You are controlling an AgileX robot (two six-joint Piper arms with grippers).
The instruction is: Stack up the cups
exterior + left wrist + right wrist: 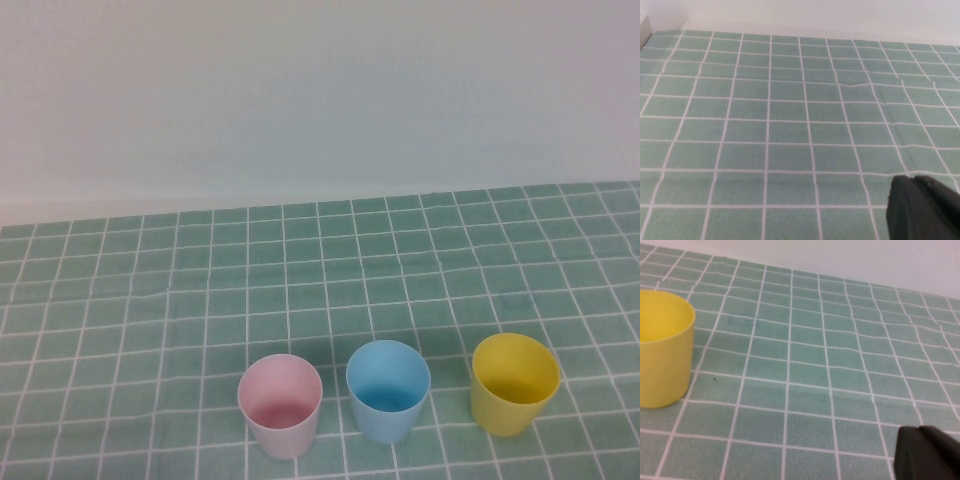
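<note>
Smoothly tapered cups; both grippers over cloth

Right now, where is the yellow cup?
In the high view, the small yellow plastic cup stands upright at the near right, beside the light blue plastic cup; neither gripper shows there.

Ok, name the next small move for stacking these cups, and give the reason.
Probably bring the right gripper toward the yellow cup, the only cup its wrist camera shows. The pink cup, blue cup and yellow cup stand upright, apart, unstacked. The left gripper sees only tablecloth.
</note>
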